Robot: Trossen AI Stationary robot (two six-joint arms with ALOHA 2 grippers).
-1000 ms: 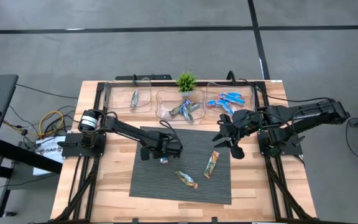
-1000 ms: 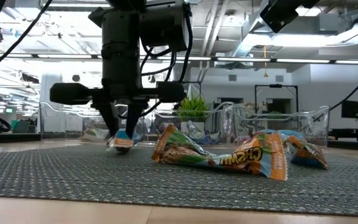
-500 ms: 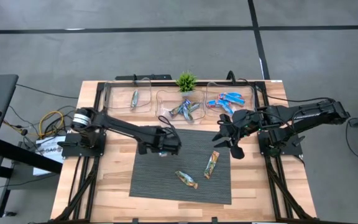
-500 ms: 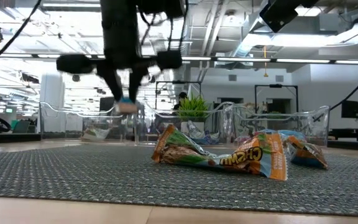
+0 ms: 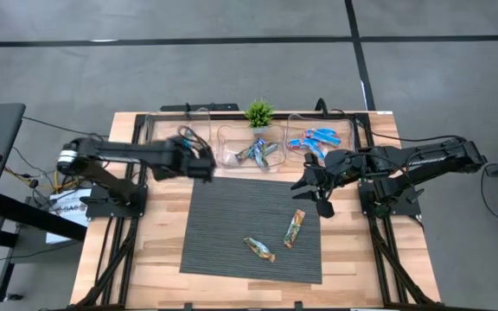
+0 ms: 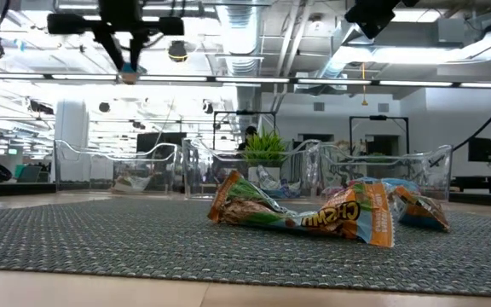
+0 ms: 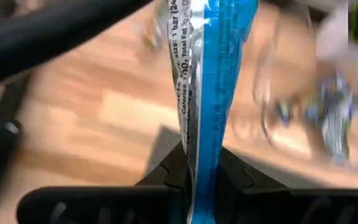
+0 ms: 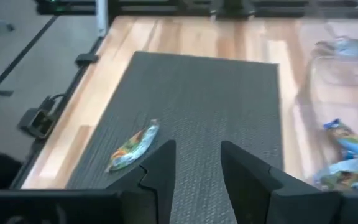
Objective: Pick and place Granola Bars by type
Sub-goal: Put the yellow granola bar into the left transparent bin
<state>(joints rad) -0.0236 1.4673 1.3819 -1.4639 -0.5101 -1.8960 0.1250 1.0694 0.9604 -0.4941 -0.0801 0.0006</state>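
My left gripper (image 5: 202, 166) is shut on a bright blue granola bar (image 7: 215, 93), high above the table near the left clear bin (image 5: 156, 138); it also shows in the low view (image 6: 129, 61). My right gripper (image 5: 313, 187) is open and empty above the mat's far right corner, its fingers apart in the right wrist view (image 8: 194, 168). Two tan-green bars (image 5: 295, 228) (image 5: 259, 249) lie flat on the dark mat (image 5: 232, 216). The left bin holds one tan-green bar (image 5: 187, 136), the middle bin (image 5: 251, 150) blue-brown bars, the right bin (image 5: 318, 138) blue bars. My left gripper pinches the blue bar by one end (image 7: 199, 163) between its two fingers. The fingers point down from above. The bar sticks out sideways from between the fingertips (image 6: 128, 77), lifted clear of the mat and the table.
A small green plant (image 5: 258, 113) stands behind the middle bin. Black frame rails run along the table's left and right sides. One mat bar shows in the right wrist view (image 8: 132, 146). Bare mat lies in its right half.
My left gripper has risen from the mat with the blue bar and gone toward the table's far left, toward the left bin. The bar has been lifted clear of the mat and is held crosswise between the fingers.
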